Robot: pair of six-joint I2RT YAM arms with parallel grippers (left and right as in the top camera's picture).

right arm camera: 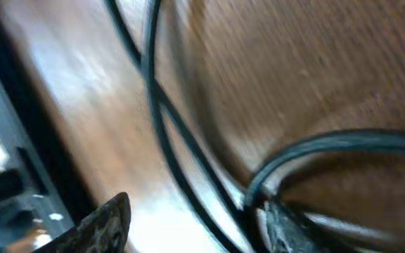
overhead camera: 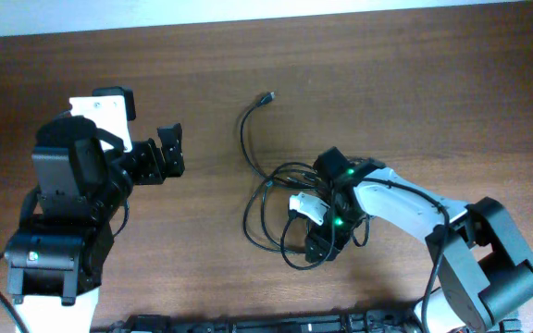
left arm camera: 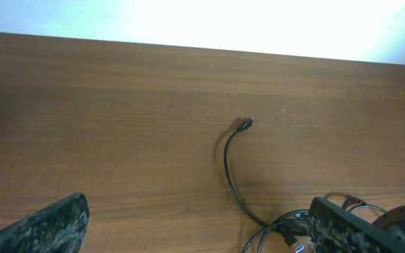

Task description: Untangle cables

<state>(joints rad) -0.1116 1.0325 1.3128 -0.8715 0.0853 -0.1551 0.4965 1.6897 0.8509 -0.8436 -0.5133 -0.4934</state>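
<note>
The cables (overhead camera: 268, 211) lie as a loose tangle of thin black loops at the table's middle. One free strand curves up to a small plug end (overhead camera: 266, 96), which also shows in the left wrist view (left arm camera: 246, 125). A light plug (overhead camera: 307, 205) sits in the tangle. My right gripper (overhead camera: 322, 246) is down in the tangle's right side; in the right wrist view its fingers (right arm camera: 192, 226) are apart with black cable strands (right arm camera: 162, 133) running between them. My left gripper (overhead camera: 170, 153) is wide open and empty, left of the tangle, with bare table between its fingers (left arm camera: 202, 235).
The wooden table (overhead camera: 415, 83) extends all round. A dark strip of equipment (overhead camera: 248, 324) runs along the front edge, also at the left in the right wrist view (right arm camera: 5, 176). The table's far edge (left arm camera: 188, 48) shows in the left wrist view.
</note>
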